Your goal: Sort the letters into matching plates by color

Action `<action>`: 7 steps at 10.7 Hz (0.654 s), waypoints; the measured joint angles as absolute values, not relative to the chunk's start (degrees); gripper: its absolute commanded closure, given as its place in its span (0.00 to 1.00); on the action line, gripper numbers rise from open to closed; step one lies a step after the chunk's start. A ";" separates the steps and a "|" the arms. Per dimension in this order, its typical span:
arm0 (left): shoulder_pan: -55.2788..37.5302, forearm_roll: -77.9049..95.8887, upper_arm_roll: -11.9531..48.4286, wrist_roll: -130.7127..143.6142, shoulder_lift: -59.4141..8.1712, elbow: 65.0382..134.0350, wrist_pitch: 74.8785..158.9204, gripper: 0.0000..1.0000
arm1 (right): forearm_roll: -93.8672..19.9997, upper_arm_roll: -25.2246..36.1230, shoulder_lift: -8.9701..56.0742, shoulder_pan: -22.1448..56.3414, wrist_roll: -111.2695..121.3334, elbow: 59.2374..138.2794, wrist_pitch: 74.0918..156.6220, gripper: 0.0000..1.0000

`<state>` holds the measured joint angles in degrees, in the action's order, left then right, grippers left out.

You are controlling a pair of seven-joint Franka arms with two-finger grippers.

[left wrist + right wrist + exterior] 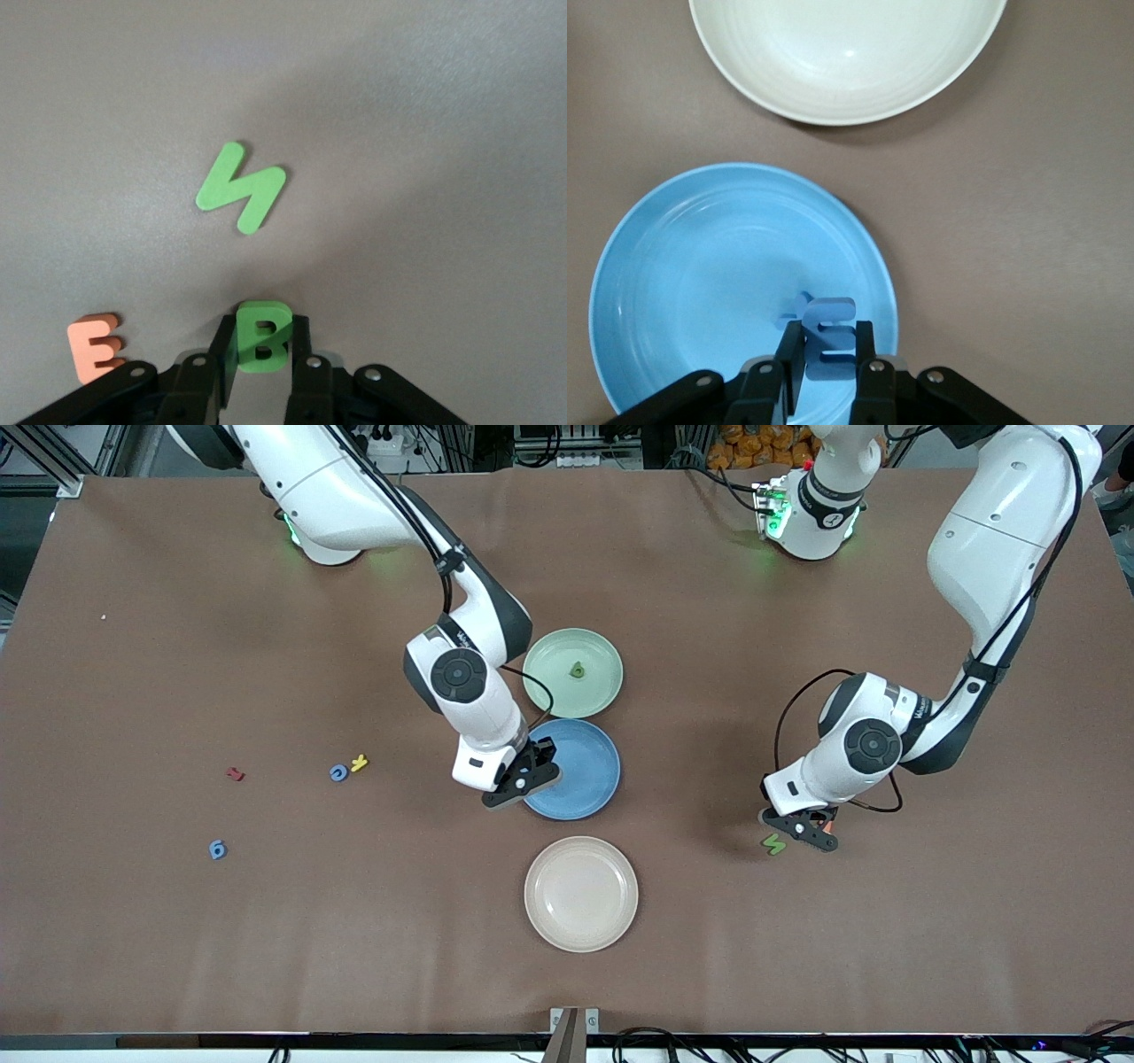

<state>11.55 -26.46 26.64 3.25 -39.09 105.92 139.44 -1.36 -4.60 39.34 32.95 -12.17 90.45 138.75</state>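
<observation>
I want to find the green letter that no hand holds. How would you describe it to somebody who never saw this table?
Start at the left arm's end of the table, where the left hand is low over the cloth, shut on a green B. Beside it lie two loose pieces, an orange E and a green zigzag letter. Only the zigzag one is both green and lying free.

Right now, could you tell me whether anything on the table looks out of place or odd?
Nothing looks damaged or spilled. The left gripper is shut on a green B, beside a green zigzag letter and an orange E. The right gripper holds a blue E over the blue plate. The green plate holds one green piece.
</observation>
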 measured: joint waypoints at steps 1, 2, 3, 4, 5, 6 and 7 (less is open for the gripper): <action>11.54 -26.42 26.88 3.62 -39.06 105.63 139.44 1.00 | -1.36 -4.60 40.04 33.50 -12.50 90.30 138.84 0.80; 11.43 -25.37 27.22 4.91 -38.95 105.38 138.99 1.00 | -1.36 -4.60 40.47 34.03 -12.70 90.14 138.86 0.68; 11.05 -24.45 27.64 6.88 -38.72 105.11 137.97 1.00 | -1.36 -4.60 40.74 34.58 -12.82 89.95 138.86 0.25; 10.32 -24.26 27.99 9.07 -38.33 104.84 136.59 1.00 | -1.36 -4.60 40.92 35.10 -13.17 89.78 138.86 0.00; 9.52 -24.15 28.73 11.49 -37.72 104.66 134.93 1.00 | -1.40 -4.60 40.99 35.45 -14.86 89.72 138.86 0.00; 8.95 -24.03 29.96 14.26 -37.07 104.56 132.86 1.00 | -1.38 -4.60 41.09 35.63 -15.53 89.71 138.89 0.00; 8.62 -23.95 31.53 17.33 -36.41 104.48 130.59 1.00 | -1.38 -4.58 41.26 35.65 -15.55 89.71 139.18 0.00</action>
